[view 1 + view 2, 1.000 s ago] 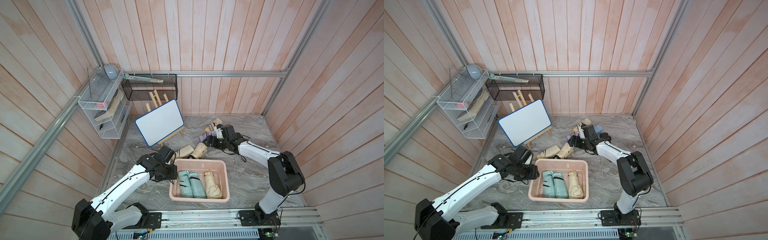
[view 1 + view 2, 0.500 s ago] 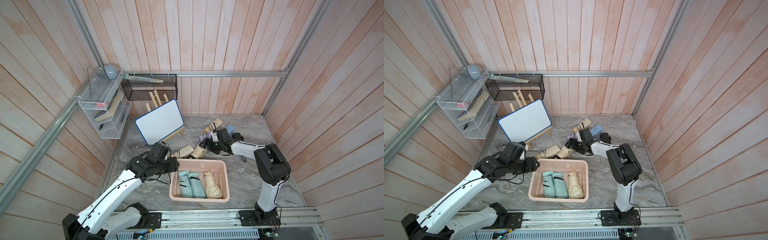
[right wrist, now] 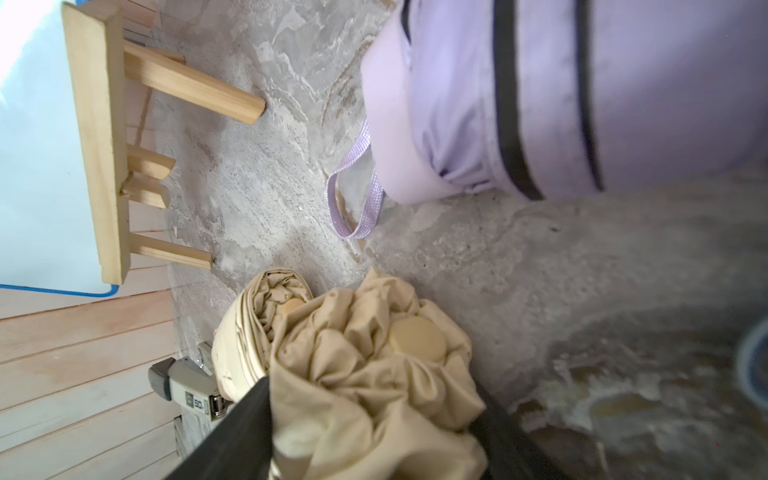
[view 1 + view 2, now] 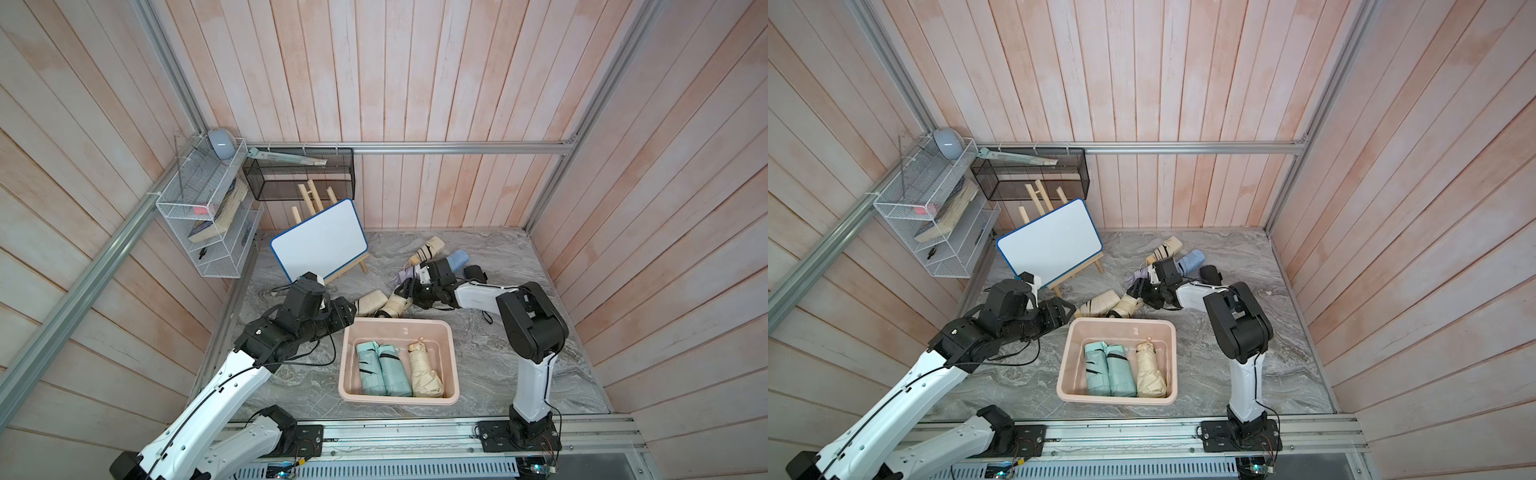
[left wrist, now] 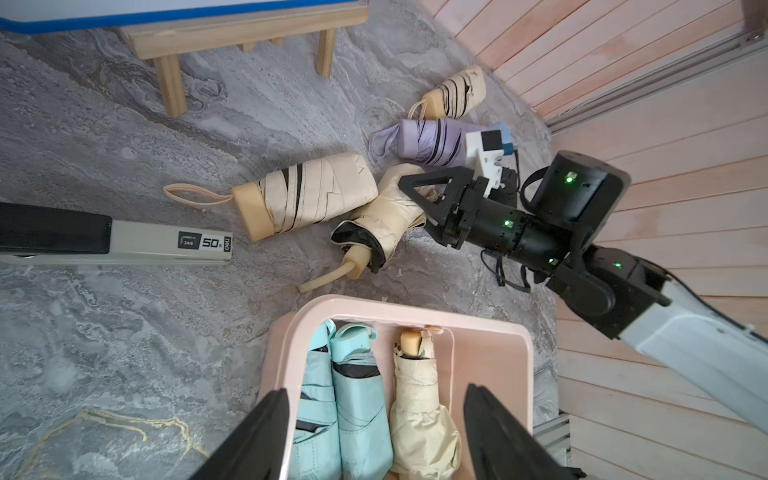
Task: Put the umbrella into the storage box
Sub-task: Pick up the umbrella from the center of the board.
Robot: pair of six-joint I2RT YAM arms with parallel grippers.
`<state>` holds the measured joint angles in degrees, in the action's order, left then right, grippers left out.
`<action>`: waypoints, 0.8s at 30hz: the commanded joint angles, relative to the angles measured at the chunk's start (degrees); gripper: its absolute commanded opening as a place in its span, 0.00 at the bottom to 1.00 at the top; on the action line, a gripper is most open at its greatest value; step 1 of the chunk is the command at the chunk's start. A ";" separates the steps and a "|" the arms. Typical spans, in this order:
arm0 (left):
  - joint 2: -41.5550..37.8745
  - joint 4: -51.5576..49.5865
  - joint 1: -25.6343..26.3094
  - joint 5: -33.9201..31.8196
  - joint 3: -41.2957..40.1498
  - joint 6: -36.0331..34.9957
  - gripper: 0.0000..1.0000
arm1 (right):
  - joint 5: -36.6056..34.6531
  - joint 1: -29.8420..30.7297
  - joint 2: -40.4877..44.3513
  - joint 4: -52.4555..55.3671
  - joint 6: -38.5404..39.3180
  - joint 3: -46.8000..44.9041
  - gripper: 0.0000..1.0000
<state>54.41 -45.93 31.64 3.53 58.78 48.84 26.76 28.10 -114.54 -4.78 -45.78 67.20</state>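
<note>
Is closing the right gripper (image 4: 409, 291) around the top end of a loosely folded cream umbrella (image 5: 382, 216); shows, in the right wrist view, both black fingers on either side of the crumpled fabric. Has that umbrella lying on the grey marble table (image 4: 490, 365), just beyond the far rim of the storage box (image 4: 399, 321), handle end toward the box, resting against a striped beige umbrella (image 5: 307, 195) on its left.

Hovers with the left gripper (image 5: 374, 388) at the box's far-left corner, fingers spread wide, nothing between them.

Holds in the pale pink box two mint umbrellas (image 4: 380, 370) side by side on the left and a second cream one (image 4: 424, 374) just to their right.

Shows, farther back, a lilac umbrella (image 5: 428, 139), a blue umbrella (image 4: 457, 259) and another striped one (image 5: 457, 91); to the left, a stapler (image 5: 166, 245) on the table and a whiteboard (image 4: 320, 237) on a wooden easel.
</note>
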 commanded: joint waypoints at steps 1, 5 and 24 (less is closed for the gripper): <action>-0.65 3.04 -0.94 -1.16 -0.96 2.17 0.72 | 1.95 0.20 -1.56 -3.84 -2.84 0.72 0.64; -1.03 4.32 -1.45 -1.16 -1.20 3.03 0.72 | 1.81 -0.12 -0.98 -6.92 -5.33 -1.06 0.53; -4.31 20.11 -1.84 -0.61 -6.63 8.92 0.83 | -5.49 -4.67 16.50 -12.24 -9.62 -11.36 0.23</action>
<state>51.09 -31.03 30.11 2.92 53.56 56.49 23.97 23.77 -101.43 -13.74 -54.04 56.14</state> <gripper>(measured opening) 0.823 0.424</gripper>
